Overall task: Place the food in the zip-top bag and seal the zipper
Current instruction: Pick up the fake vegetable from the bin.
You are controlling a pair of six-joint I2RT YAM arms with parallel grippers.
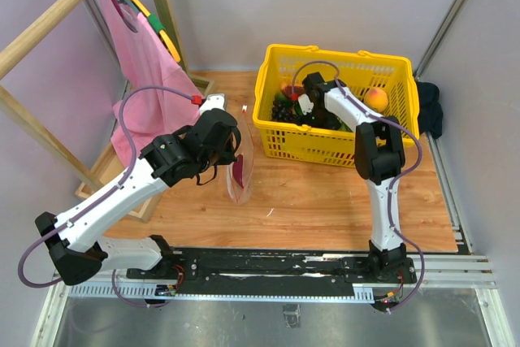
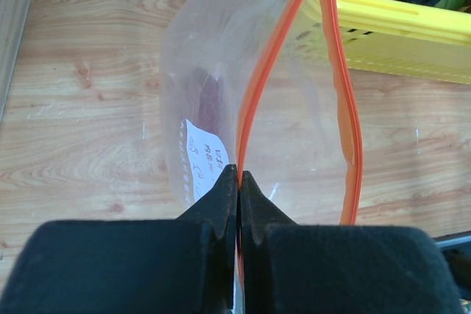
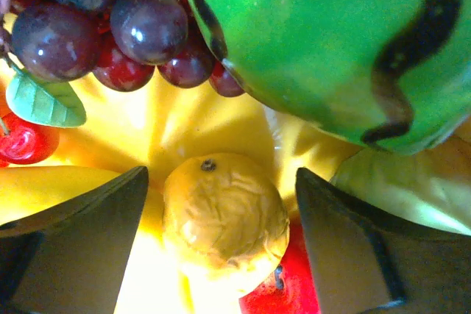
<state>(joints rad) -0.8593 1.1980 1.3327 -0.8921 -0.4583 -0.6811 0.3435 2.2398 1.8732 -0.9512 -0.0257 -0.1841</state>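
Between parted jaws of right claw [image 3: 221,182], wrinkled yellow fruit [image 3: 224,218]

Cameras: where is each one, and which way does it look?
Top external: above and behind, looking down at both arms, yellow basket, zip-top bag.
Left wrist: on the left arm, looking along its shut left gripper pinching the zipper.
Right wrist: on the right arm, looking down past the open right gripper at a yellow fruit.
Shared: the first two show the bag.

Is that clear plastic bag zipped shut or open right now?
Open. The bag has its two orange zipper strips bowed apart with a gap between them; the left pincer pinches one strip.
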